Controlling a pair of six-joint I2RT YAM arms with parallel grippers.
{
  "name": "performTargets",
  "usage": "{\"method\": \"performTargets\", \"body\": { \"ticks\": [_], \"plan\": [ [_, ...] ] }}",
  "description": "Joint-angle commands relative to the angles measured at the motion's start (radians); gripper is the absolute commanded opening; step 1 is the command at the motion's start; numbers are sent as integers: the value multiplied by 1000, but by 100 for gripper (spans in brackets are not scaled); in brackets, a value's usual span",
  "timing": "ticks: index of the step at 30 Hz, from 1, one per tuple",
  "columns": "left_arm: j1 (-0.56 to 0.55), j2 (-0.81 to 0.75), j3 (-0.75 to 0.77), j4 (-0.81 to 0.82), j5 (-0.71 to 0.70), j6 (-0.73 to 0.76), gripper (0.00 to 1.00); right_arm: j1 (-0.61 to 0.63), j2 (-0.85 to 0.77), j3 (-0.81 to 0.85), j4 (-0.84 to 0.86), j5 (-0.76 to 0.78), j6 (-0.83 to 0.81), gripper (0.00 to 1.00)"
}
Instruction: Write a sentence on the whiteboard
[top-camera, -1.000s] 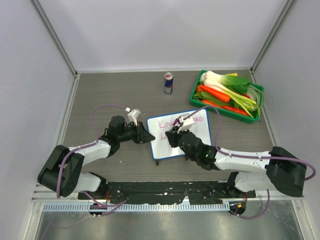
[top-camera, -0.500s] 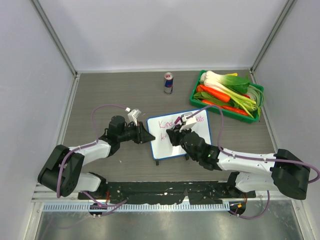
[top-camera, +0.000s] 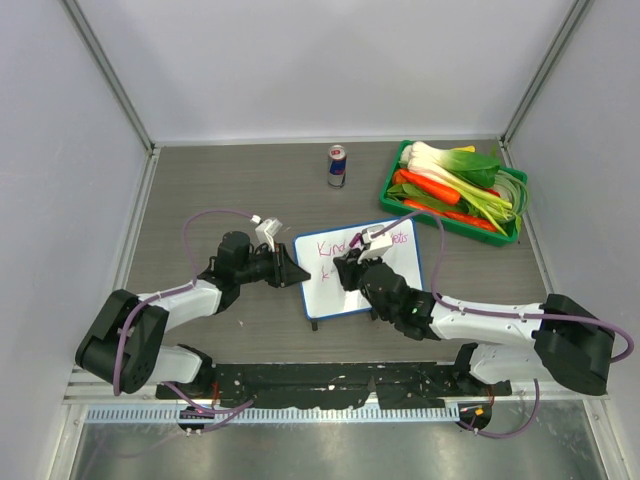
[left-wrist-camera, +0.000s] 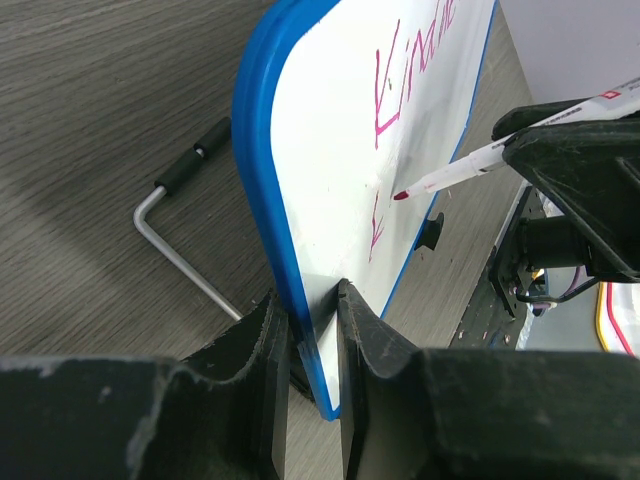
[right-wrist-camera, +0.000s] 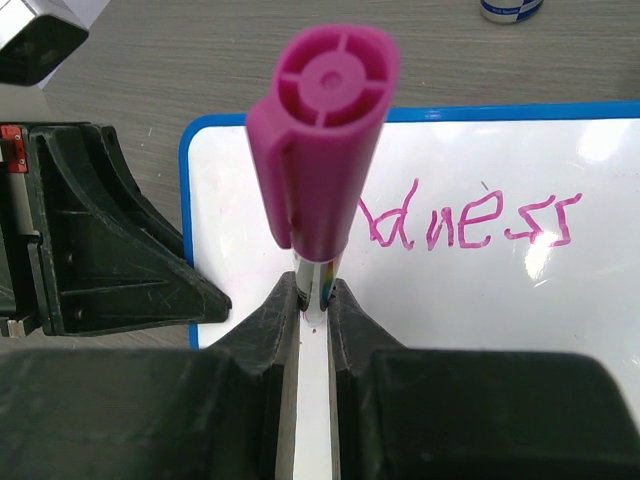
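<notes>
The whiteboard (top-camera: 400, 272), blue-rimmed, stands tilted at the table's middle. My left gripper (top-camera: 298, 276) is shut on its left edge, with the blue rim (left-wrist-camera: 262, 200) clamped between the fingers of the left gripper (left-wrist-camera: 312, 300). My right gripper (top-camera: 350, 272) is shut on a marker (right-wrist-camera: 322, 130) with a magenta cap, the barrel pinched between the jaws of the right gripper (right-wrist-camera: 313, 300). The marker's tip (left-wrist-camera: 401, 195) sits close to the board's face; whether it touches I cannot tell. The sentence (right-wrist-camera: 470, 222) reads as pink letters "Kindness" on the top line. A first stroke (left-wrist-camera: 378, 230) stands below it.
A drink can (top-camera: 337, 165) stands behind the board. At the back right is a green tray (top-camera: 521, 205) full of carrots and leeks. A bent metal rod (left-wrist-camera: 190, 250) with a black end lies on the table behind the board.
The right gripper with the marker has shifted slightly over the board's left half. The left gripper has kept its hold and place.
</notes>
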Motion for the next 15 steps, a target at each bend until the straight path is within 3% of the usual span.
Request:
{"method": "performTargets", "body": {
  "ticks": [1,15],
  "plan": [
    [-10,39,-3,-84,-78,71,0,0,-4,8,73,50,12,1],
    [-8,39,-3,-84,-77,70,0,2,22,-1,15,29,29,1]
  ]
}}
